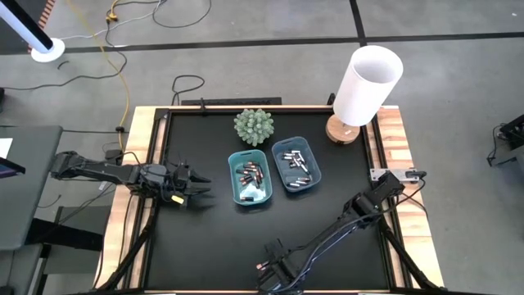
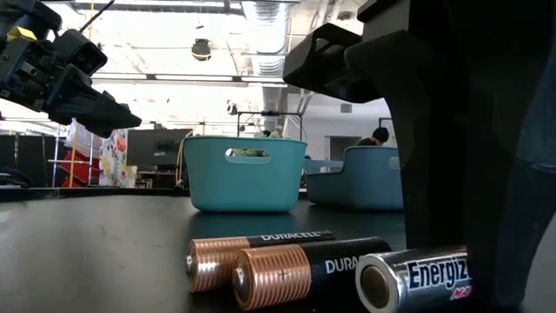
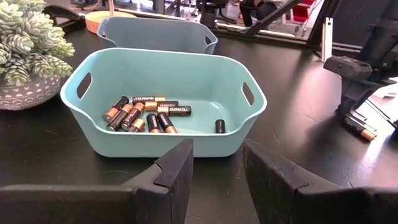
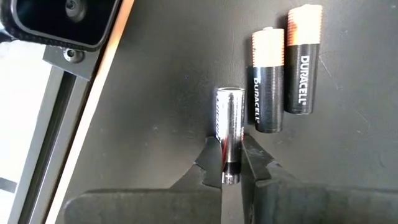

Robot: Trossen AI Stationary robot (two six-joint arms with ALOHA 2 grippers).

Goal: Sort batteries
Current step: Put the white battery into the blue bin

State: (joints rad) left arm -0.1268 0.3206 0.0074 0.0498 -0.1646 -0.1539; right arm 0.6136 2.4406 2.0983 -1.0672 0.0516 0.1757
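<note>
The right gripper [image 4: 232,163] is low at the table's 6 o'clock edge, pinching a shiny silver battery [image 4: 229,127] that lies flat on the black table top [image 1: 205,238]. Two black batteries with copper ends [image 4: 283,68] lie side by side next to it, the nearer one just beside the silver one.

The left gripper [image 1: 195,185] hangs over the table's 9 o'clock side w/ fingers spread apart, nothing between them. It faces the left teal plastic tray [image 3: 165,102], which holds more black-and-copper batteries [image 3: 140,114]. The right teal plastic tray [image 1: 295,164] holds silver-white batteries [image 1: 296,162]. A green spiky plant in a pot [image 1: 253,126] and a white lamp on a wood base [image 1: 363,90] sit toward 12 o'clock.
</note>
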